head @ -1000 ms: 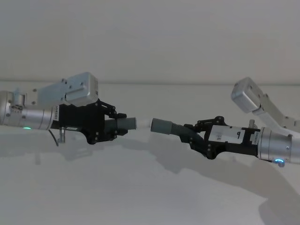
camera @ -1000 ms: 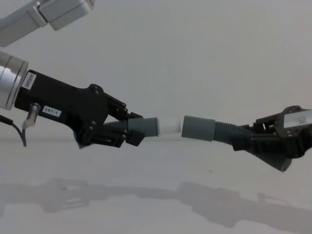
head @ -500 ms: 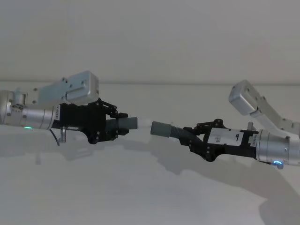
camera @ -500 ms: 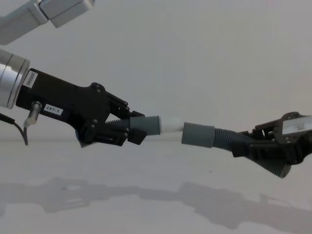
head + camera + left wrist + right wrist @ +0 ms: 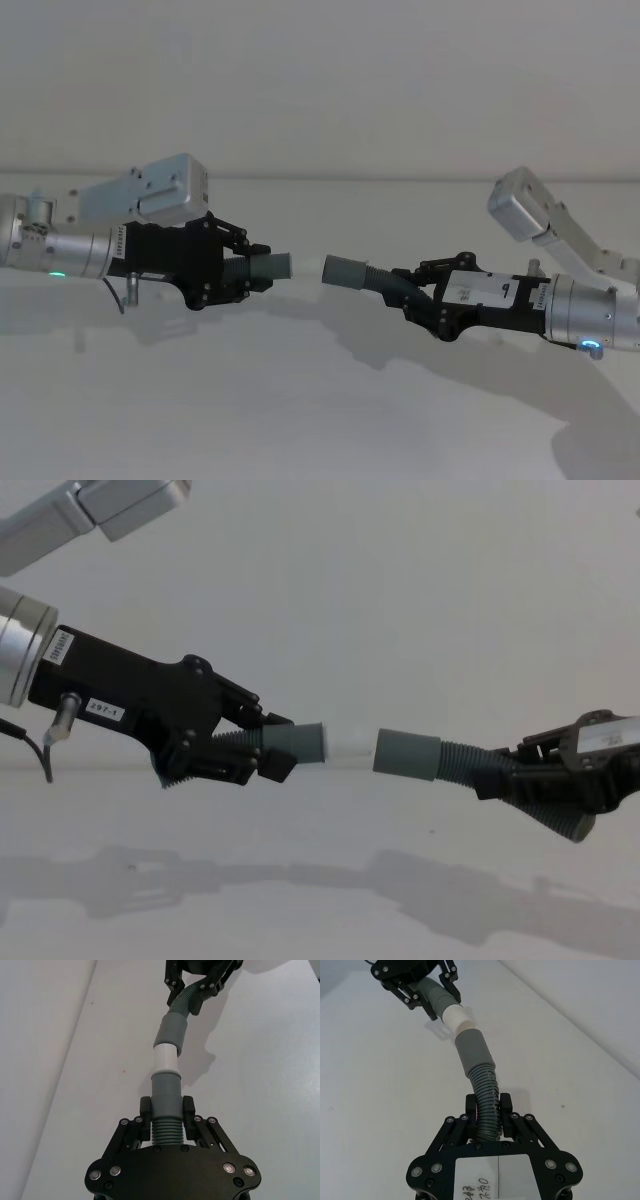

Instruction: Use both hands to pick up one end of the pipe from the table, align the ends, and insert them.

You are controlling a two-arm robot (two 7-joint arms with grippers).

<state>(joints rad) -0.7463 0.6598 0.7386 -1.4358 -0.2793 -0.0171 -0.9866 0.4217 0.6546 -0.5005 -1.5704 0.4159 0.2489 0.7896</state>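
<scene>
Since half a second ago, little shift: black left gripper (image 5: 262,750) stays clamped on ribbed grey hose with white tip (image 5: 345,743); black right gripper (image 5: 500,775) holds sleeve-ended hose (image 5: 408,754). Above white table (image 5: 320,920). Chest view shows ends meeting; head view too.

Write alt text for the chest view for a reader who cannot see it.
Two black grippers hold ribbed grey pipe pieces end to end above a white table. The left gripper grips the piece with the white tip, which meets the mouth of the wider grey sleeve on the piece held by the right gripper. How far it is inserted cannot be told.
</scene>
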